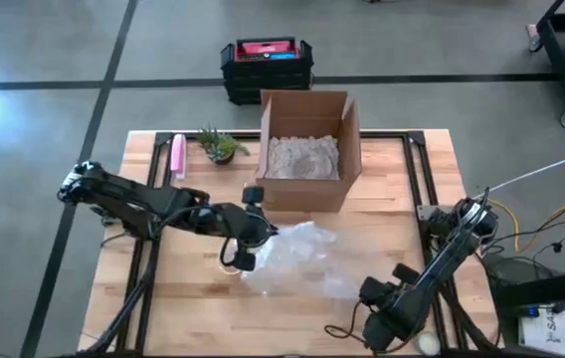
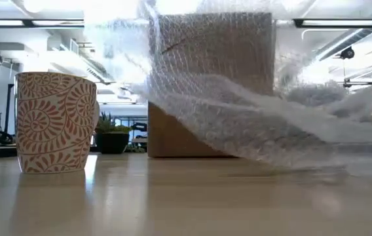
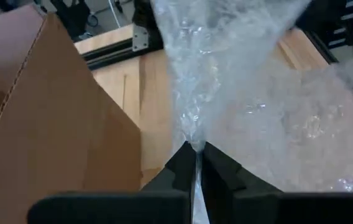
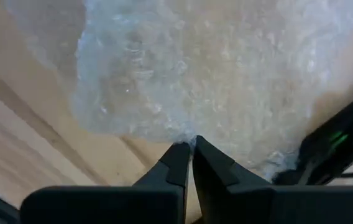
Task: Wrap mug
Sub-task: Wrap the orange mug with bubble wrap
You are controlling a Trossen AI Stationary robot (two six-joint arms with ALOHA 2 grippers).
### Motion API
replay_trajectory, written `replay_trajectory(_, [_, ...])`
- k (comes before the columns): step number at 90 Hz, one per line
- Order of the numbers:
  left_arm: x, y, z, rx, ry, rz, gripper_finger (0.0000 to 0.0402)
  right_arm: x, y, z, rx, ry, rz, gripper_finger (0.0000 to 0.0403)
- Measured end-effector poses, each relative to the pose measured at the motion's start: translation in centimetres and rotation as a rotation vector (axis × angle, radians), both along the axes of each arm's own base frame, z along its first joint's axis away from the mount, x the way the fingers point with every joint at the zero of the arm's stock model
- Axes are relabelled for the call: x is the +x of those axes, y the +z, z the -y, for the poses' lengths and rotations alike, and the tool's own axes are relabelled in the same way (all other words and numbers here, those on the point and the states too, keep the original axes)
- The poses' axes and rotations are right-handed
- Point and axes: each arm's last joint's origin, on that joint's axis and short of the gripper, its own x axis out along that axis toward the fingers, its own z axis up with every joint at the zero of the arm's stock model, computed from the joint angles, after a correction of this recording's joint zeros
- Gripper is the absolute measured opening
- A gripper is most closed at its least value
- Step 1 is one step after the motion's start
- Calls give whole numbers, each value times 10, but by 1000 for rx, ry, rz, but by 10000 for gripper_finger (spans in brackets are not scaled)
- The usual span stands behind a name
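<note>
The wrapping looks barely begun: the patterned mug [image 2: 56,122] stands bare and upright on the worktop [image 2: 186,203], apart from the bubble wrap [image 1: 302,257], so laying the sheet flat, setting the mug on it and folding it round are all left. The left gripper [image 3: 194,149] has its fingers [image 3: 179,163] pinched on one edge of the sheet, lifting it just beside the cardboard box [image 1: 304,149]. The right gripper [image 4: 192,146] has its fingers clamped on the opposite edge, the sheet spreading away beyond its tips; the mug lies outside both fingers' reach of view.
</note>
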Motion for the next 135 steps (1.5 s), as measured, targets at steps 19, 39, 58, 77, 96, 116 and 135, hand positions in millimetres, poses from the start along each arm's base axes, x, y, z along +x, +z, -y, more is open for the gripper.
replay_trajectory(19, [8,-21,-15,1,65,-69,1,-23,23,-13,38,-95,86,96])
replay_trajectory(39, [10,-40,-20,-25,104,-106,1,-26,57,-13,80,-159,305,185])
replay_trajectory(58, [11,-51,-20,-49,117,-101,0,-8,58,-12,-55,-20,643,228])
replay_trajectory(77, [13,-55,-20,-72,109,-79,0,51,28,-13,-164,131,831,238])
replay_trajectory(96, [13,-55,-20,-76,111,-74,0,103,-44,0,-86,189,582,213])
replay_trajectory(116, [12,-55,-20,-78,114,-82,1,90,-84,-5,38,189,243,184])
replay_trajectory(135, [12,-57,-20,-115,112,-100,1,45,-58,-25,0,200,166,162])
